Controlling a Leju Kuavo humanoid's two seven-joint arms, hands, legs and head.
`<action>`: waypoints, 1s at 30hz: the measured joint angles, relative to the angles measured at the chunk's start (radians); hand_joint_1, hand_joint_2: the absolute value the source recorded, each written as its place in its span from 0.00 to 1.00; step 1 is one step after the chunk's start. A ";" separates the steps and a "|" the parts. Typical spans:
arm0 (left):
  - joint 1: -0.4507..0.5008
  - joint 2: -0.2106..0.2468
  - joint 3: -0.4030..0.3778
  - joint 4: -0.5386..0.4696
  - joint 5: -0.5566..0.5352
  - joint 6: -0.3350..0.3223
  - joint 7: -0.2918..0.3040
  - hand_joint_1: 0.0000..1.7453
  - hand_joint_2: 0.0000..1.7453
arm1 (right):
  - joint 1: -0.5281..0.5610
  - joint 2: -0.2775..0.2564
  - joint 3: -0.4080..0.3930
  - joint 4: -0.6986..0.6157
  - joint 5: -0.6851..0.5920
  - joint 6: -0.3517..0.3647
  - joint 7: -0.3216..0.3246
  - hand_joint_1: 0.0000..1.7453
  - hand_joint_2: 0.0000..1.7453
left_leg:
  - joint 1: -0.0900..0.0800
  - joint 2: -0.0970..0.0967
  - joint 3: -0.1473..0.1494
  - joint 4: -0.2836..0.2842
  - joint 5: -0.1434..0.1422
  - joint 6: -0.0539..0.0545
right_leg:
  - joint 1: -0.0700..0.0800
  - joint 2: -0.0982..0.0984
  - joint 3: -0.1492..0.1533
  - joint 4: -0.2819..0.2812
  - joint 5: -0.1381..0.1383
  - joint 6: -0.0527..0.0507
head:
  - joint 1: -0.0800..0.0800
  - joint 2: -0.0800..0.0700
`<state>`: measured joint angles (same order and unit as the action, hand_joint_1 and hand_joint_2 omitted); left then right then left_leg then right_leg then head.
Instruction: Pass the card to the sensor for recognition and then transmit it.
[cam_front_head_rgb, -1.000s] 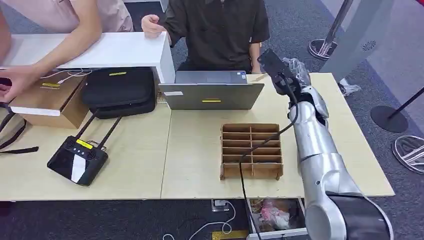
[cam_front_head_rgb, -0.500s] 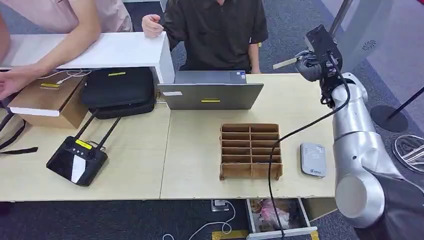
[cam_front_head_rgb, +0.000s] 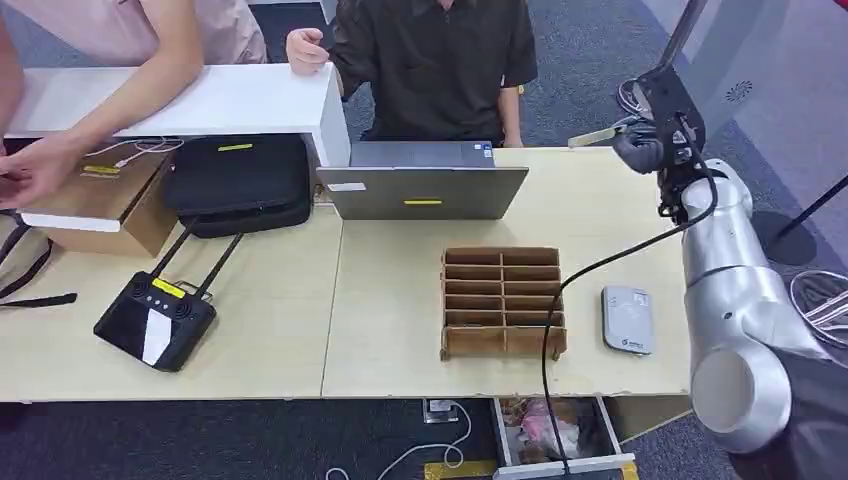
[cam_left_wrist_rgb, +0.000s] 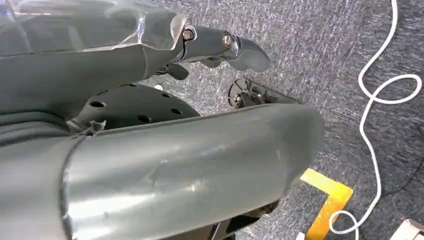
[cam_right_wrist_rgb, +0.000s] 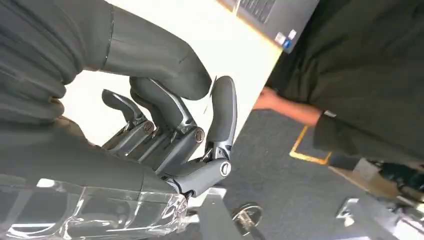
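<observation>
Above the far right corner of the table (cam_front_head_rgb: 400, 340) we see our right hand (cam_front_head_rgb: 640, 150) raised, its fingers closed on the card (cam_front_head_rgb: 595, 136), a thin pale strip held edge-on to the head view. The card's long axis runs roughly level and sideways, sticking out from the hand toward the person in the dark shirt (cam_front_head_rgb: 435, 60) seated behind the open laptop (cam_front_head_rgb: 425, 180); its free end tilts slightly downward. In the right wrist view the thumb (cam_right_wrist_rgb: 150, 55) lies over the curled fingers (cam_right_wrist_rgb: 222, 110), but the card itself is hard to make out there. Back toward us and below the hand, near the table's front edge, lies the grey card sensor (cam_front_head_rgb: 627, 320), well apart from the card. Just beside the sensor, further from the hand's side of the table, stands the brown cardboard divider box (cam_front_head_rgb: 503, 302). Far across the table from the hand sit a black remote controller (cam_front_head_rgb: 155, 318), a black bag (cam_front_head_rgb: 240, 180) and a cardboard box (cam_front_head_rgb: 100, 200), where another person's hand (cam_front_head_rgb: 35, 170) reaches. Our left hand (cam_left_wrist_rgb: 220, 47) hangs over grey carpet beside a white cable (cam_left_wrist_rgb: 380, 100); it is open and empty.
</observation>
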<state>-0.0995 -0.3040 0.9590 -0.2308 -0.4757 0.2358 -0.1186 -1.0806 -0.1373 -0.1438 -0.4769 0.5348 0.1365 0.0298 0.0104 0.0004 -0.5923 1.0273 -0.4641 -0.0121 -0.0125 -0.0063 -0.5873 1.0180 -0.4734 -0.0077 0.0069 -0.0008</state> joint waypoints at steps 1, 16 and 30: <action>0.000 0.000 0.000 0.000 0.000 0.000 0.000 0.00 0.00 | 0.003 -0.007 0.000 0.004 -0.002 -0.007 0.001 1.00 1.00 | 0.000 0.000 0.000 0.000 0.000 0.000 | 0.000 0.000 0.000 0.000 0.000 0.000 | 0.000 0.000; 0.009 0.001 0.000 0.000 0.012 0.006 0.000 0.00 0.00 | 0.112 -0.107 -0.001 0.052 -0.026 -0.045 -0.032 1.00 1.00 | 0.000 0.000 0.000 0.000 0.000 0.000 | 0.000 0.000 0.000 0.000 0.000 0.000 | 0.000 0.000; 0.010 0.001 0.000 0.000 0.012 0.006 0.000 0.00 0.00 | 0.123 -0.117 -0.001 0.064 -0.026 -0.045 -0.032 1.00 1.00 | 0.000 0.000 0.000 0.000 0.000 0.000 | 0.000 0.000 0.000 0.000 0.000 0.000 | 0.000 0.000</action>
<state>-0.0895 -0.3029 0.9590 -0.2308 -0.4635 0.2418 -0.1190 -0.9573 -0.2541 -0.1446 -0.4131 0.5085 0.0915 -0.0019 0.0107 0.0002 -0.5923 1.0270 -0.4642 -0.0120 -0.0122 -0.0065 -0.5875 1.0182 -0.4735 -0.0077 0.0069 -0.0008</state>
